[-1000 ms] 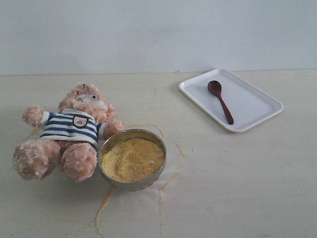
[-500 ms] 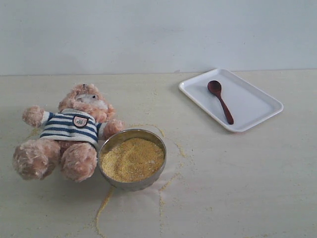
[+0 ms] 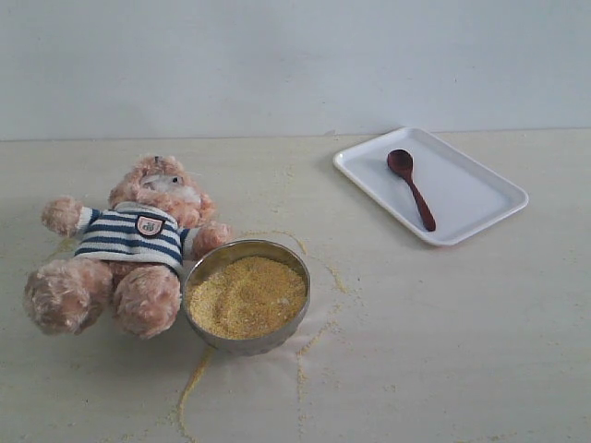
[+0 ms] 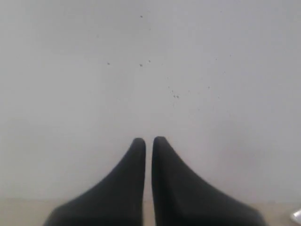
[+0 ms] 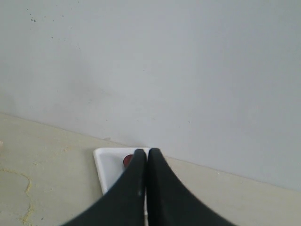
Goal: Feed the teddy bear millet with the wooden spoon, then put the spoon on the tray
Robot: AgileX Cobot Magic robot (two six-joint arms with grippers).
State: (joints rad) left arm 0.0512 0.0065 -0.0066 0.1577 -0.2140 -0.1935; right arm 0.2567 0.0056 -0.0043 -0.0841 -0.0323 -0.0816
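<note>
The teddy bear (image 3: 129,245) lies on its back at the left of the exterior view. A round metal bowl (image 3: 247,295) full of millet (image 3: 247,295) stands against its leg. The wooden spoon (image 3: 411,187) lies in the white tray (image 3: 480,189) at the back right. Neither arm shows in the exterior view. My left gripper (image 4: 148,140) is shut and empty, facing a pale wall. My right gripper (image 5: 147,151) is shut and empty; beyond its tips show a corner of the tray (image 5: 106,165) and a bit of the spoon (image 5: 127,160).
Loose trails of millet (image 3: 196,383) run over the cream tabletop (image 3: 443,341) in front of and beside the bowl. A pale wall (image 3: 295,65) rises behind the table.
</note>
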